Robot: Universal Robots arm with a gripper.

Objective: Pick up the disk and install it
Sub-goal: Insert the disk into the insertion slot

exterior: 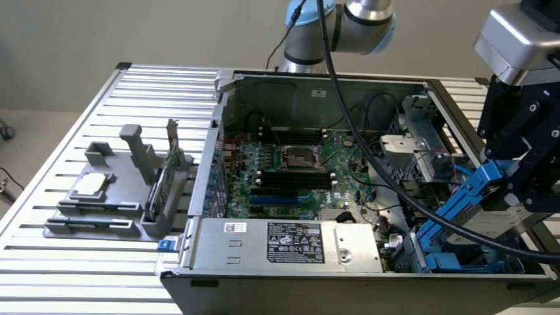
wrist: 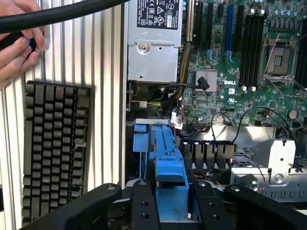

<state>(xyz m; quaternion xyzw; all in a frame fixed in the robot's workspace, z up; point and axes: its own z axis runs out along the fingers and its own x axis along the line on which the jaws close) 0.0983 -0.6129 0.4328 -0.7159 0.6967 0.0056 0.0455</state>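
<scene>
In the exterior view my gripper [exterior: 518, 197] hangs over the open computer case's corner at that view's right, shut on the disk [exterior: 500, 226]. The disk is a silver-grey drive in a blue bracket [exterior: 462, 200], held tilted above the blue drive bay [exterior: 455, 264]. In the wrist view my black fingers [wrist: 144, 203] press both sides of the blue bracket [wrist: 169, 165], with the gripper [wrist: 171, 203] closed around it. The bay's blue rails [wrist: 140, 136] lie just beyond.
The case holds a motherboard [exterior: 289, 170] and a silver power supply [exterior: 289, 243]. A black cable [exterior: 376, 164] sags across it. A grey fixture [exterior: 105, 197] with a green card [exterior: 162, 180] stands at the exterior view's left. A keyboard [wrist: 53, 143] and a person's hand [wrist: 17, 48] are beside the case.
</scene>
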